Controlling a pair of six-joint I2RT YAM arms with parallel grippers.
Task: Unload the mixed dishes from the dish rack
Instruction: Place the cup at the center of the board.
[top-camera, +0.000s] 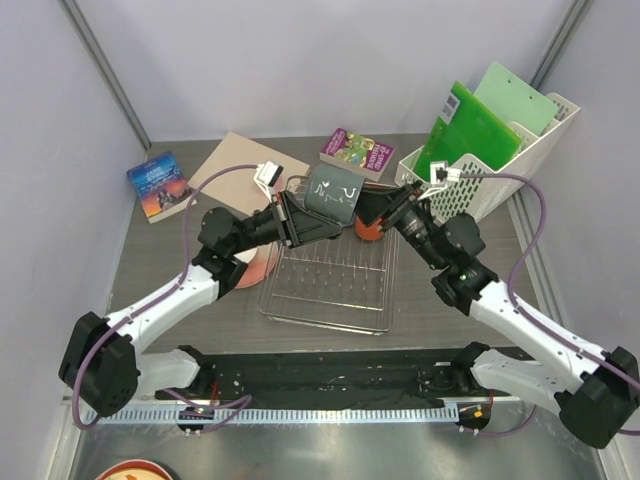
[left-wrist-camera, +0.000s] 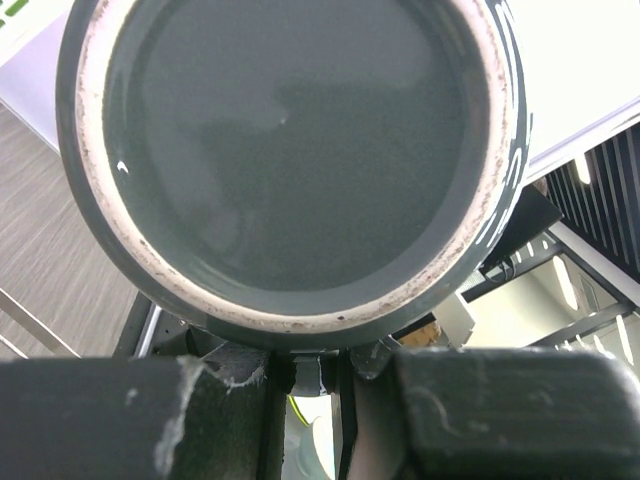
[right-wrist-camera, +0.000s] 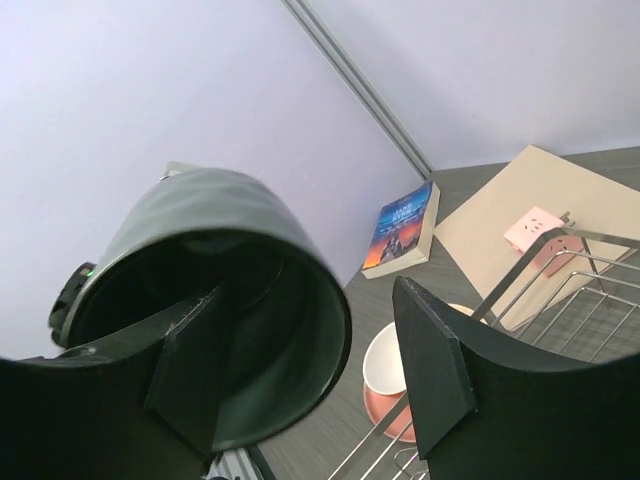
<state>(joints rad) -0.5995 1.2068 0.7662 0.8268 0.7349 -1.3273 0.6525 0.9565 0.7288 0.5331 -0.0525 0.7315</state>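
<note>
My left gripper (top-camera: 297, 215) is shut on the handle of the dark grey mug (top-camera: 335, 193) and holds it in the air over the far edge of the silver wire dish rack (top-camera: 330, 285). The mug's base fills the left wrist view (left-wrist-camera: 290, 150). My right gripper (top-camera: 383, 208) is open at the mug's mouth (right-wrist-camera: 220, 310), with one finger (right-wrist-camera: 190, 360) inside and the other (right-wrist-camera: 435, 360) outside. An orange mug (top-camera: 368, 232) stands under the right gripper. The white bowl (right-wrist-camera: 385, 358) sits on the pink plate (right-wrist-camera: 385, 412) left of the rack. The light blue cup is out of view.
A white perforated file holder (top-camera: 500, 165) with green folders stands at the back right. A blue book (top-camera: 158, 185) lies at the back left, a cardboard sheet (top-camera: 235, 165) beside it, and a purple book (top-camera: 352, 152) at the back middle.
</note>
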